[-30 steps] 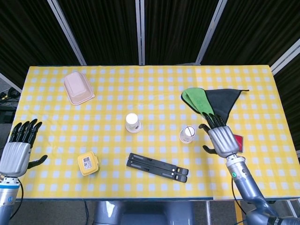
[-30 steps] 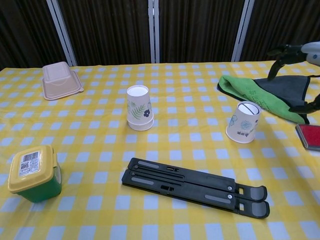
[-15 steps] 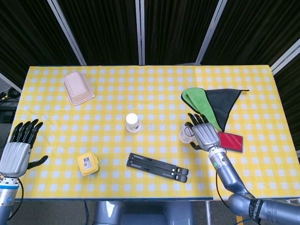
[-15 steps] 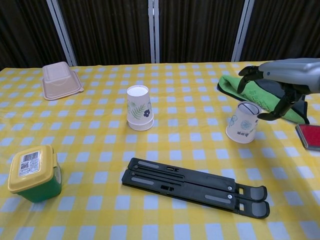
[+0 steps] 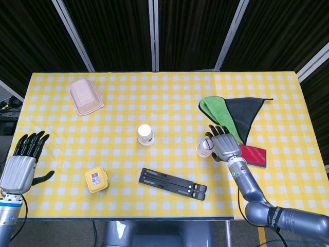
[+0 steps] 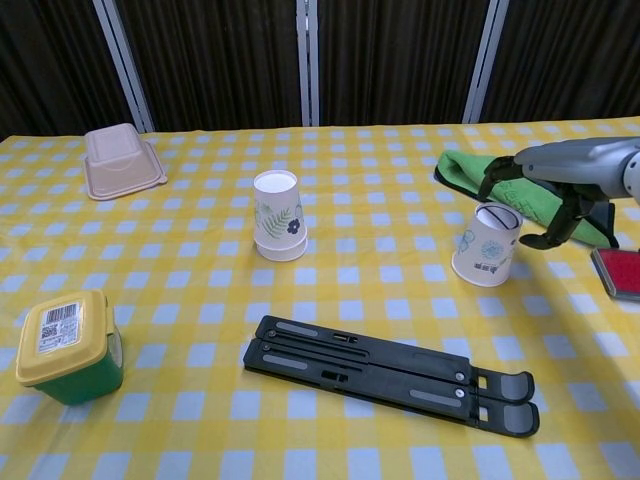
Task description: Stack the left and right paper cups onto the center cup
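The left cup is already stacked on the center cup. The center cup (image 6: pixel 279 215) stands upside down mid-surface, and the right cup (image 6: pixel 485 245) stands inverted to its right. The right robot hand (image 6: pixel 540 190) hovers over the right cup, fingers spread around its top but not clasping it. A second ago it was further right. The left robot hand (image 5: pixel 23 158) waits, fingers apart, holding nothing.

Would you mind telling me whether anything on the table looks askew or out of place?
The right paper cup stands square on its rim, like the center cup. The right hand hovers beside it with fingers spread. The left cup is nested over the center cup. Nothing looks spilled or damaged.
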Motion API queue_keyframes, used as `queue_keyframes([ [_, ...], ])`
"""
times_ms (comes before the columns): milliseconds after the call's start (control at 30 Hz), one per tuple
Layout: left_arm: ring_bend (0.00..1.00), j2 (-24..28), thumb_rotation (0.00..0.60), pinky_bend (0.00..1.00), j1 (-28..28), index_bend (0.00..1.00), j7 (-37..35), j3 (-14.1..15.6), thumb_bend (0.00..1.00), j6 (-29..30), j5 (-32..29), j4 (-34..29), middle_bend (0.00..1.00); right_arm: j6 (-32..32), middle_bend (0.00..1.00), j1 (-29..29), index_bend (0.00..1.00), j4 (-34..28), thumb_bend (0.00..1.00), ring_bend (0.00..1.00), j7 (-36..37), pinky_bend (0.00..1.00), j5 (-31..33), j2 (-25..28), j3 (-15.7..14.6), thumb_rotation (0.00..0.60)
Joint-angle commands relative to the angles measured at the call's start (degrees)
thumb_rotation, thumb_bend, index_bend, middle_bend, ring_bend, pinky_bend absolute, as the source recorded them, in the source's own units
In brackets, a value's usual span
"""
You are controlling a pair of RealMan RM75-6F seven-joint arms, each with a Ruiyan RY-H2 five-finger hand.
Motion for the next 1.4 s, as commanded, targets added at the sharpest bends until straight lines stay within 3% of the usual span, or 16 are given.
queue_keyframes([
  [33,0.0,-0.05,0.6,0.0,0.13,0.0,0.02,-0.24,0.1,-0.26,0.28,0.02,0.0,-0.17,0.0,0.25,0.19,0.05,0.29,0.0,0.43,0.0,0.0,0.18,-0.44,0.6],
  [167,0.0,-0.11,0.6,0.0,0.47,0.0,0.02,-0.8,0.1,-0.9,0.65,0.04,0.0,0.06,0.0,0.81,0.19,0.46,0.29,0.0,1.25,0.0,-0.32,-0.17,-1.01,0.6],
  [467,0.0,0.03,0.6,0.0,1.17,0.0,-0.35,-1.78,0.1,-1.93,1.2,0.27,0.0,0.23,0.03,1.96,0.31,3.02,0.34,0.0,2.42,0.0,0.56,-1.7,-2.08,0.6],
  [633,0.0,0.09,0.6,0.0,1.54,0.0,-0.5,-2.51,0.1,-2.22,1.26,0.34,0.0,1.39,0.11,1.87,0.41,3.41,0.37,0.0,4.41,0.0,-1.9,-2.3,-1.99,0.6],
  [867,0.0,-0.01,0.6,0.0,1.97,0.0,-0.53,-3.41,0.1,-2.89,1.16,0.62,0.0,4.87,0.12,1.55,0.42,1.25,0.38,0.0,5.77,0.0,-6.01,-1.75,-1.53,0.6],
  [1200,0.0,0.05,0.6,0.0,2.64,0.0,-0.89,-4.76,0.1,-3.3,0.33,0.93,0.0,8.76,0.11,3.51,0.42,-6.83,0.38,0.0,4.93,0.0,-7.91,1.67,2.73,0.6],
  [1400,0.0,0.43,0.6,0.0,2.96,0.0,-2.42,-5.94,0.1,-3.85,-0.72,1.59,0.0,9.46,0.11,6.89,0.42,-8.5,0.37,0.0,3.82,0.0,-5.77,0.55,6.18,0.6],
])
